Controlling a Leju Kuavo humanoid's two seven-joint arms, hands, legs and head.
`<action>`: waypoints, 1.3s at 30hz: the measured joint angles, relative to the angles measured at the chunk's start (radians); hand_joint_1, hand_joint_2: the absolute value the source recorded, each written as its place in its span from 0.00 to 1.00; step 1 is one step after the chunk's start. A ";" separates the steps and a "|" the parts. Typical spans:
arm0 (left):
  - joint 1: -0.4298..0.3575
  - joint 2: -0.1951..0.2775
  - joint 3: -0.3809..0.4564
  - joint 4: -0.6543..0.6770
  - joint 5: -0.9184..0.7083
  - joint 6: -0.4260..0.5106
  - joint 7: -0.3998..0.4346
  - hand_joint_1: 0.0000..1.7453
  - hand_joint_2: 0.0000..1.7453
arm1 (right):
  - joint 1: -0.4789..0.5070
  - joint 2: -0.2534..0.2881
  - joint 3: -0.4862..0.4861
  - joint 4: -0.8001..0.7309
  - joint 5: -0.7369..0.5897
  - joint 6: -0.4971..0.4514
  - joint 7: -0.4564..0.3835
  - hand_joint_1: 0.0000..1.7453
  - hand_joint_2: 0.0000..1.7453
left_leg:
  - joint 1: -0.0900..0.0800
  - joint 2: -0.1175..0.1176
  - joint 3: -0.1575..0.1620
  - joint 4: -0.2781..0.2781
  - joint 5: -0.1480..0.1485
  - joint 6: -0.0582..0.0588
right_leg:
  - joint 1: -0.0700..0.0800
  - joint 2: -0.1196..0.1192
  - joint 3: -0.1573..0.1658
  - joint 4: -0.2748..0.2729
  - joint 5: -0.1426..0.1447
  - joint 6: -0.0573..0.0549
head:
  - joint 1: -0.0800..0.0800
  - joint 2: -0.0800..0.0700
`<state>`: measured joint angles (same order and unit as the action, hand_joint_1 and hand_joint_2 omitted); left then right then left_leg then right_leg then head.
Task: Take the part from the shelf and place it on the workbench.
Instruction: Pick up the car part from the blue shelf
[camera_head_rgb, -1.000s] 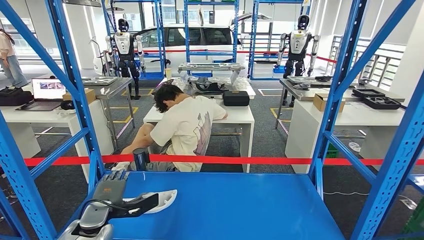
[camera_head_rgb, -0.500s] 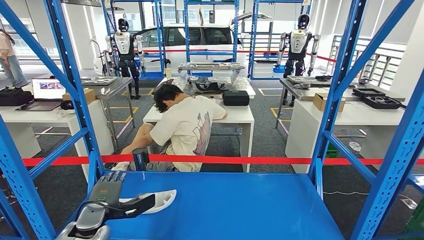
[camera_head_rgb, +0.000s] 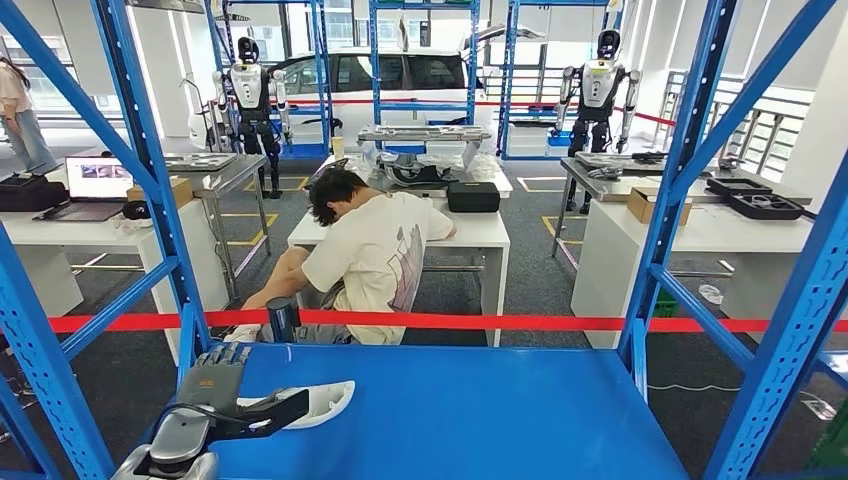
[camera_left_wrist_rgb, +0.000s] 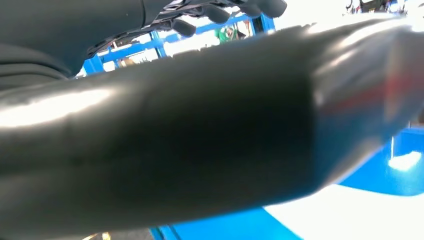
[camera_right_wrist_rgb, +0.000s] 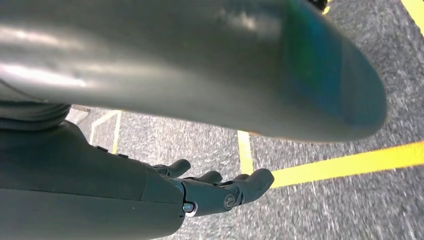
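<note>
The white curved part (camera_head_rgb: 324, 398) lies on the blue shelf board (camera_head_rgb: 480, 410), near its left front. My left hand (camera_head_rgb: 215, 388) hovers just left of the part, fingers stretched forward and apart. Its dark thumb (camera_head_rgb: 272, 411) reaches across the part's near edge. No grip on the part is visible. In the left wrist view the thumb (camera_left_wrist_rgb: 200, 125) looms large and blurred, with the white part (camera_left_wrist_rgb: 350, 215) beyond it. My right hand (camera_right_wrist_rgb: 210, 192) hangs over grey carpet, fingers loosely extended and holding nothing.
Blue rack uprights (camera_head_rgb: 150, 180) and diagonal braces (camera_head_rgb: 690, 170) frame the shelf on both sides. A red tape barrier (camera_head_rgb: 500, 321) runs behind it. Just beyond the tape a person in a white shirt (camera_head_rgb: 375, 255) bends over. White tables (camera_head_rgb: 480, 232) stand further back.
My left hand drew slightly back toward the left a second ago and has since held nearly still. The part has not moved.
</note>
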<state>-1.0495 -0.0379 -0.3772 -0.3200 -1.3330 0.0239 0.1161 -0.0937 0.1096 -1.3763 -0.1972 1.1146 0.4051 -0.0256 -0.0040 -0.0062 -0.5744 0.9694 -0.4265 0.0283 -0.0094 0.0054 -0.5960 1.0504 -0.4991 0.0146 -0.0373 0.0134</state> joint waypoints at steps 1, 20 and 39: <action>-0.001 0.000 0.000 -0.001 -0.002 0.000 0.000 0.00 0.00 | 0.000 0.000 0.001 0.000 0.001 0.000 0.000 0.00 0.00 | 0.000 0.002 0.003 -0.003 0.000 0.002 | -0.002 0.000 -0.030 0.059 -0.027 0.000 | 0.000 0.000; 0.013 0.002 0.001 0.002 -0.011 -0.004 -0.008 0.00 0.00 | 0.001 0.000 0.004 0.000 0.005 0.000 0.001 0.00 0.00 | 0.014 0.002 -0.176 0.334 -0.127 -0.063 | -0.014 0.007 -0.002 0.008 0.001 -0.045 | -0.002 0.000; 0.023 -0.003 0.006 0.000 -0.022 -0.012 -0.025 0.00 1.00 | -0.003 0.003 0.004 -0.002 -0.010 0.003 -0.001 0.00 0.00 | -0.017 -0.003 -0.044 0.063 -0.018 -0.018 | -0.008 -0.001 0.055 -0.024 -0.027 -0.018 | -0.001 0.000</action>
<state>-1.0260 -0.0406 -0.3710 -0.3196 -1.3553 0.0118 0.0914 -0.0971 0.1122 -1.3718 -0.1991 1.1042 0.4078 -0.0268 -0.0213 -0.0091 -0.6183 1.0328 -0.4440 0.0106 -0.0179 0.0044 -0.5411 1.0265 -0.5263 -0.0034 -0.0380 0.0134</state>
